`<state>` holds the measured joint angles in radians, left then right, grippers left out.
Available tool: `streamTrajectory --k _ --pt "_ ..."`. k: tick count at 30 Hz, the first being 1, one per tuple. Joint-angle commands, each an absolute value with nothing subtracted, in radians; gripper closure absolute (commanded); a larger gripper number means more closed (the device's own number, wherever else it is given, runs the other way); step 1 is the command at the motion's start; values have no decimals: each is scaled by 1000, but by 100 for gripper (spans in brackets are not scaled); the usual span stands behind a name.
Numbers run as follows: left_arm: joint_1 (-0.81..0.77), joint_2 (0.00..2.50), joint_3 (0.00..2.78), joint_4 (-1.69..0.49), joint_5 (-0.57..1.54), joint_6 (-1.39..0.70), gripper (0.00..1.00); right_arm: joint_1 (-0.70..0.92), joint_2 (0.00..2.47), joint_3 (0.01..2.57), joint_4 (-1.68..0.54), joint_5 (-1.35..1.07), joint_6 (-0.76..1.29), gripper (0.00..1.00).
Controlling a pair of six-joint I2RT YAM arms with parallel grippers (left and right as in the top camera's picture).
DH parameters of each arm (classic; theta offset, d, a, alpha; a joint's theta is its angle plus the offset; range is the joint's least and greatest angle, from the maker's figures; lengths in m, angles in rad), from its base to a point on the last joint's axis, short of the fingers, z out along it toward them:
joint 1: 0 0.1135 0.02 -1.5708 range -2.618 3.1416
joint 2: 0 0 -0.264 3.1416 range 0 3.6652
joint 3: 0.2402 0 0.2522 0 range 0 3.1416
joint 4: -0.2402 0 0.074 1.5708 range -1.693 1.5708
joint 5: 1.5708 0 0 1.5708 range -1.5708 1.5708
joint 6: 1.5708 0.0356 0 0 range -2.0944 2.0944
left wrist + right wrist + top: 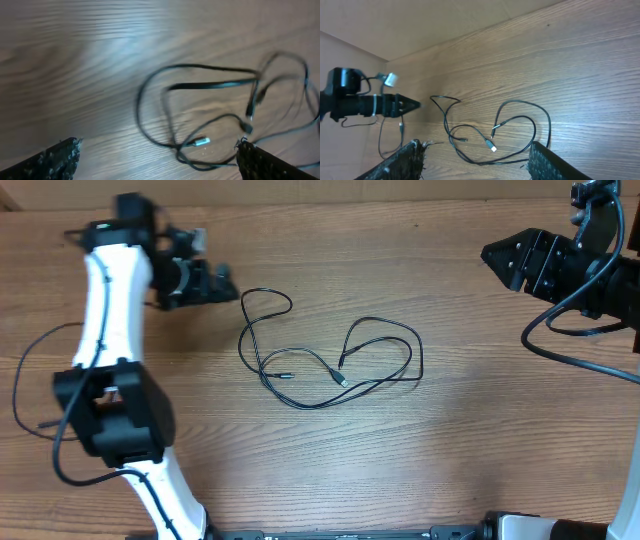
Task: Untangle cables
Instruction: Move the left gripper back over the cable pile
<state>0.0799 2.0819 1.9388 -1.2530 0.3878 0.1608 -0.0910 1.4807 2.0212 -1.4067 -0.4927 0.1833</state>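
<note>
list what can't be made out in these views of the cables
- Overhead: the cables are too thin to tell which strand lies on top at the crossings, or how many cords there are.
- Left wrist: blur smears the loops at the right; the left gripper is cut off by the bottom edge.
- Right wrist: the plug ends are too small to identify; the right gripper is cropped at the bottom.

The thin black flexible cables [330,360] lie flat in loose, overlapping loops near the middle of the wooden table [450,460], somewhat nearer its far edge. One loop bulges left, a wider one right; small silver plug ends [343,381] rest inside the tangle.
</note>
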Motion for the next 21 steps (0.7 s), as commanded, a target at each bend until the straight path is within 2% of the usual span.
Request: streamTrajectory --k 1,6,7,12,21 --pt "-18 2046 1946 -1246 290 273 0 -93 1478 2022 -1406 -487 177 34" --pt "-103 2048 1946 -1210 168 307 0 -93 1478 2022 -1410 -487 177 34" --pt "-114 2048 1946 -1205 147 317 3 -93 1478 2022 -1412 -487 177 34" --pt "-134 2048 1946 -1182 55 341 5 -93 1478 2022 -1417 -486 177 33" --pt "-105 2068 1924 -1109 117 456 0 -93 1478 2022 -1421 -486 177 32"
